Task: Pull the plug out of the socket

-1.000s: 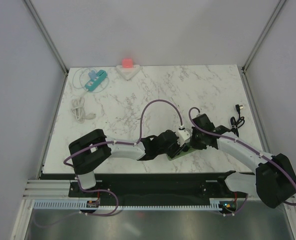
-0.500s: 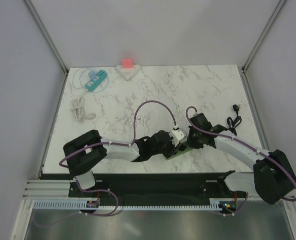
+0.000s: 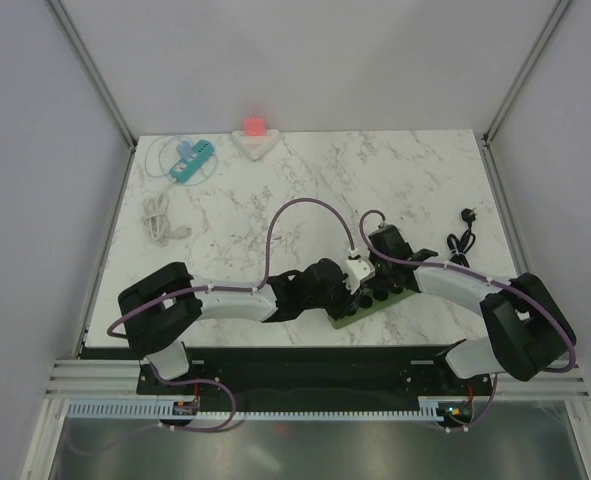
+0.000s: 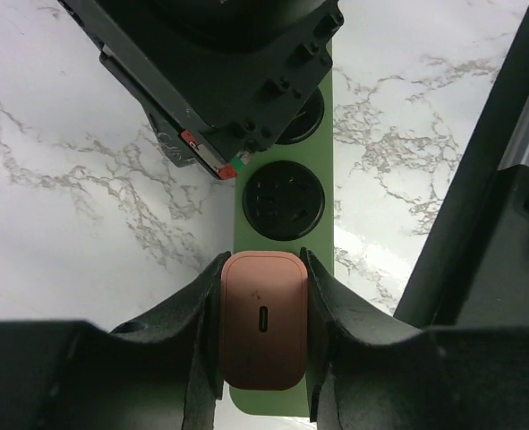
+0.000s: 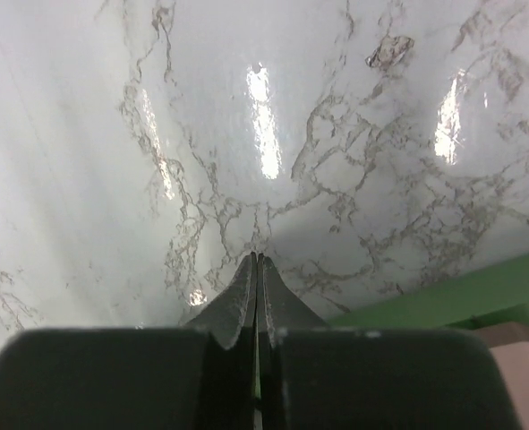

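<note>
Right gripper further left, fully closed; left gripper tight around smooth rounded pink plug.

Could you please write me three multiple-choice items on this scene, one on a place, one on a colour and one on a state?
1. Where on the table does the teal power strip lie? A far left corner; B near right corner; C centre.
2. What colour is the plug that the left pincer grips? A blue; B pink; C yellow.
3. How is the right pincer? A wide open; B shut on a cable; C shut, holding nothing.
Answers: 1 A, the top view shows it by the far left edge. 2 B, the left wrist view shows a pink body. 3 C, its fingers meet with nothing between them.
</note>
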Robot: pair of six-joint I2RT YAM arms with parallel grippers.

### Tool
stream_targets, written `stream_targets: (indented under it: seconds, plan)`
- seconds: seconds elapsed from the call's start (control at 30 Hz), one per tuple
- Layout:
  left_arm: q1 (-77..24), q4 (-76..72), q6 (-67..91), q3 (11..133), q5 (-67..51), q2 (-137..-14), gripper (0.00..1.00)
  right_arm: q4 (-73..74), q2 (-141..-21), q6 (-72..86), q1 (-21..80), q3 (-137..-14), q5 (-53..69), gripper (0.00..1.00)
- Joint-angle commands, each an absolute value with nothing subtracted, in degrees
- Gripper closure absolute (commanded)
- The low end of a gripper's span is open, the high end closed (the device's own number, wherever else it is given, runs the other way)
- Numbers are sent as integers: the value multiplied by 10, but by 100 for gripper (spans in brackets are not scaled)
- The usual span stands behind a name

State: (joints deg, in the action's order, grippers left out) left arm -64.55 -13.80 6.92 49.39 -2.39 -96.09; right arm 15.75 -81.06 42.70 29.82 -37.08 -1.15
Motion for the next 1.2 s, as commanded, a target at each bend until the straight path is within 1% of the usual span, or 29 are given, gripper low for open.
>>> stream_targets:
  seconds: [0.0,0.17,0.27,0.43,0.53,0.57,0.67,0.87,0.9,1.17]
  plan:
    - [-647,-170,18,532,62,-913,98,236,-829,417,301,-336,-24,100]
    - [-647,-171,12,517,83,-920,98,234,-797,406,300,-342,-18,100]
    - [-647,-177,12,518,93,-935,98,268,-779,390,299,-390,-19,99]
    - [-648,-164,17,534,127,-957,98,316,-760,381,298,-474,-14,95]
    - [-649,-163,18,538,130,-964,98,330,-746,384,298,-483,-4,90]
    - [-649,-163,19,540,131,-966,98,334,-744,383,299,-483,-4,85]
    - [-649,-162,21,542,123,-971,98,342,-737,377,299,-469,-2,82]
    - [-648,-166,29,548,109,-980,98,324,-744,379,299,-434,-1,83]
    - [-649,-167,29,548,108,-979,98,320,-746,380,299,-429,14,83]
    - [-648,-169,38,543,90,-957,98,271,-802,381,300,-394,18,84]
